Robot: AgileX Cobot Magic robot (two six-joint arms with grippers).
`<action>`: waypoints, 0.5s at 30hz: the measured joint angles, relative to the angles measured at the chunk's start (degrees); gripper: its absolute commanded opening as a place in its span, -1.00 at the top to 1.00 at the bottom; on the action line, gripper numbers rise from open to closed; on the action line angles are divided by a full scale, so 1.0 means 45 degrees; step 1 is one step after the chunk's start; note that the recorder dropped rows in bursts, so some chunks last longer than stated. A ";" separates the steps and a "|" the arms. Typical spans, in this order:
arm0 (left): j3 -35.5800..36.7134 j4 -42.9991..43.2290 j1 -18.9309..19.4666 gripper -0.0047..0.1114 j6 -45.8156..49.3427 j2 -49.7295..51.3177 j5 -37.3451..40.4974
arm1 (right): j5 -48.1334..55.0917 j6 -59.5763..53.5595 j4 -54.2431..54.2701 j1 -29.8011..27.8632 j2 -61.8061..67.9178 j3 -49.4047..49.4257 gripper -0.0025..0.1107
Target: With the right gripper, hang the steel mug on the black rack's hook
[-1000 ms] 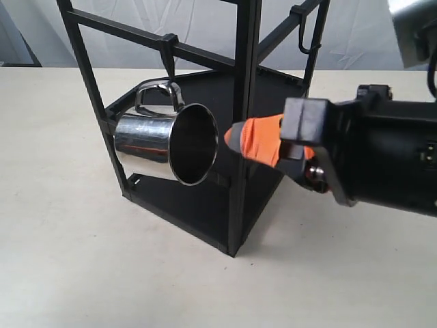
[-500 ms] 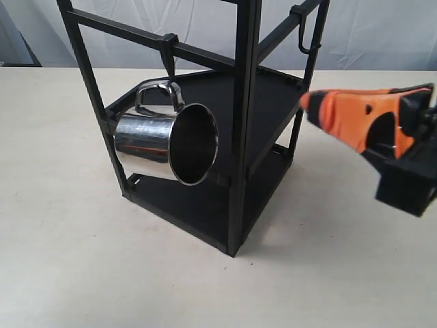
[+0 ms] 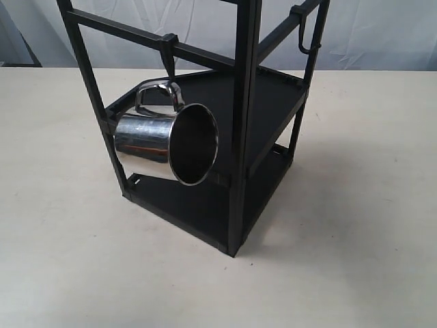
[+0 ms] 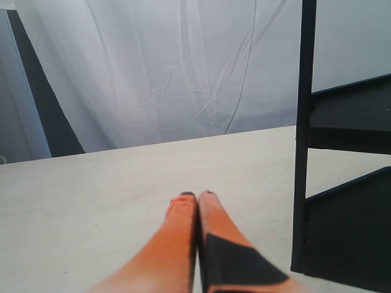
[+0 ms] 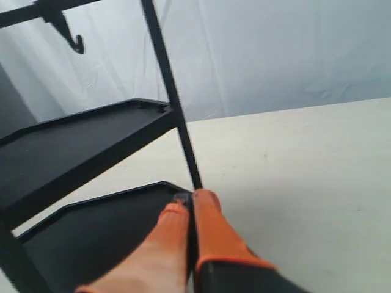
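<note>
The steel mug (image 3: 147, 140) hangs by its loop handle (image 3: 158, 91) from the slim hook (image 3: 168, 56) on the black rack's (image 3: 244, 102) front crossbar. It is tilted, with its mouth facing right. No gripper touches it, and neither gripper shows in the exterior view. In the right wrist view, my right gripper (image 5: 190, 198) is shut and empty, its orange fingers pressed together near the rack's lower shelf (image 5: 91, 226) and a thin post (image 5: 177, 116). My left gripper (image 4: 197, 195) is shut and empty over the table, beside a rack post (image 4: 303, 122).
A rounder J-shaped black hook (image 3: 305, 34) hangs empty on the rack's upper right bar. Another view of a black hook (image 5: 67, 27) appears in the right wrist view. The rack stands on a pale tabletop (image 3: 355, 225) with a white curtain behind.
The right gripper has pulled back to the right, away from the mug's mouth, and left the exterior view. The mug stays hanging on the hook.
</note>
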 measured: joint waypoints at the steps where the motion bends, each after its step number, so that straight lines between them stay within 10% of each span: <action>1: 0.0000 0.0000 0.0000 0.89 0.0000 0.0000 0.0000 | 0.0000 -0.0034 -0.0025 -0.0264 -0.0399 0.0238 0.95; 15: 0.0000 0.0000 0.0000 0.89 0.0000 0.0000 0.0000 | 0.0490 -0.0109 -0.0137 -0.1166 -0.1140 0.1019 0.95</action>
